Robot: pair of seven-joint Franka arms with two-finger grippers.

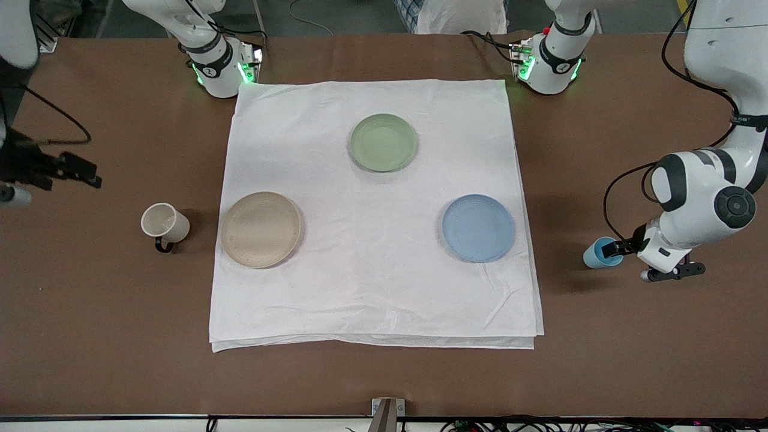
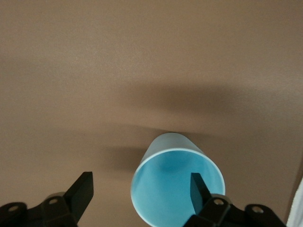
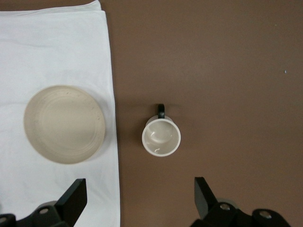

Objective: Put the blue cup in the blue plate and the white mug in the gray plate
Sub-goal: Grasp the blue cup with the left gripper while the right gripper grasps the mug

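Blue cup [image 1: 597, 252] sits upright on bare brown desk [image 1: 630, 336] at my left arm's end, off the white cloth [image 1: 372, 240], well apart from the blue plate [image 1: 478, 227]. My left tool [image 1: 613, 248] is low at the cup, fingers spread: in the left wrist view one finger [image 2: 199, 189] is inside the cup [image 2: 176, 184] by the wall, the other [image 2: 81, 189] outside, clear of it. Not pinching yet.

White mug [image 1: 164, 223] stands upright on bare desk at my right arm's end, just beside the cloth edge, dark handle pointing toward the front camera. Gray plate [image 1: 261, 229] lies on the cloth next to it, near but not touching. My right tool [image 3: 137, 198] hangs high over the desk near the mug [image 3: 161, 136], fingers spread wide, nothing in them; gray plate [image 3: 65, 124] shows too.

Green plate [image 1: 384, 142] is on the cloth, farther from the front camera than the other two. All three plates hold nothing.
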